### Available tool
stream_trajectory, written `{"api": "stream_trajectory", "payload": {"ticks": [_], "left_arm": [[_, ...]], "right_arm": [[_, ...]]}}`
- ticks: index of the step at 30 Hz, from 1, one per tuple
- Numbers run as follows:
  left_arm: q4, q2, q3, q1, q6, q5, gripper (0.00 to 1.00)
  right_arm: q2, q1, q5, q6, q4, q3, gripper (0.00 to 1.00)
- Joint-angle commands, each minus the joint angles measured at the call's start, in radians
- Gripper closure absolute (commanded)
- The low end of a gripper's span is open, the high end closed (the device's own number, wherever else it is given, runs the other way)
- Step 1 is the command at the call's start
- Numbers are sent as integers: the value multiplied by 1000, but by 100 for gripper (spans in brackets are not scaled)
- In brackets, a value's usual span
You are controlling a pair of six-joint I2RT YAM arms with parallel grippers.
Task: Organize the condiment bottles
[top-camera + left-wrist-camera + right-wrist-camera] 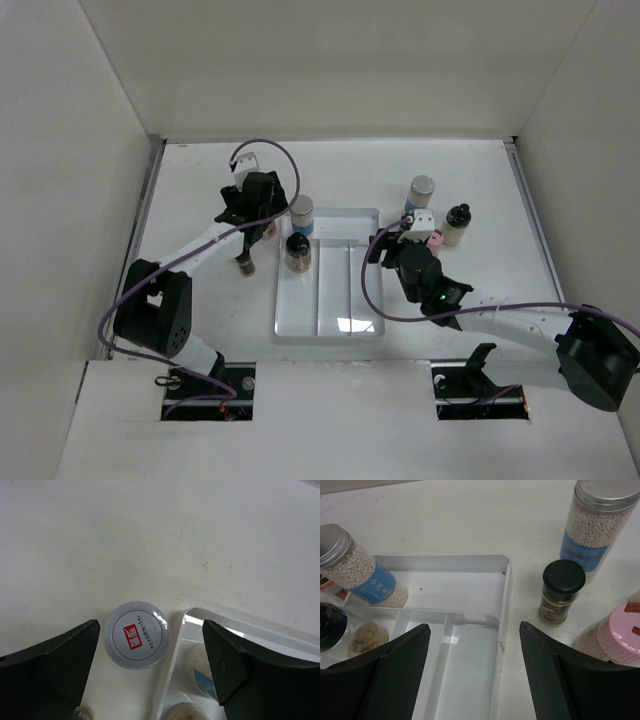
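The condiment bottles (297, 250) are judged to be only partly sorted: of the eight that can be counted, two are seen inside the clear tray (345, 290) and six stand outside it on the desk (200, 170).

Inside the tray, a blue-labelled jar (362, 572) with a grey cap is placed in the far-left corner. A black-capped jar (297, 250) is set just in front of it, apparently at the far end of the left long compartment. The other compartments are seen bare.

To the left of the tray, a white-lidded jar (137, 635) with a red mark is found just beside the tray's far corner. A dark bottle (245, 262) is seen a little nearer the arm bases. To the right of the tray, a tall blue-labelled bottle (592, 525), a small black-capped bottle (561, 592), a larger black-capped one and a pink-capped jar (622, 632) are grouped close together.

The left gripper (151, 630) is held spread wide above the white-lidded jar and the tray corner, with nothing pinched. The right gripper (475, 629) is likewise spread and empty, poised over the tray's right rim with the four right-hand bottles just beyond it.

Most of the work is therefore judged to be left. The six outside bottles have yet to be brought in, and the white-lidded jar looks the likeliest next pick.
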State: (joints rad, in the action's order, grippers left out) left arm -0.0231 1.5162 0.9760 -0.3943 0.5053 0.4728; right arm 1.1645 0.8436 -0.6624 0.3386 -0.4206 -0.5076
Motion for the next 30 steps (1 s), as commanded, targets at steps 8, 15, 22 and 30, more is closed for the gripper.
{"api": "stream_trajectory", "payload": {"ticks": [8,15,22,30], "left_arm": [[0,84,13,22,2,-8,23],[32,90,-16,27,9,3,38],[146,-77,-63,24,6,13,54],[138,-398,-56,13,-16,66,56]], "right_arm": [[-12,-5,-11,-1,-53,-2,21],[-12,-7,-9,0,-53,-2,21],[0,-5,-12,-3,-53,-6,21],[-14,-5,-14,-3,-53,-3,20]]}}
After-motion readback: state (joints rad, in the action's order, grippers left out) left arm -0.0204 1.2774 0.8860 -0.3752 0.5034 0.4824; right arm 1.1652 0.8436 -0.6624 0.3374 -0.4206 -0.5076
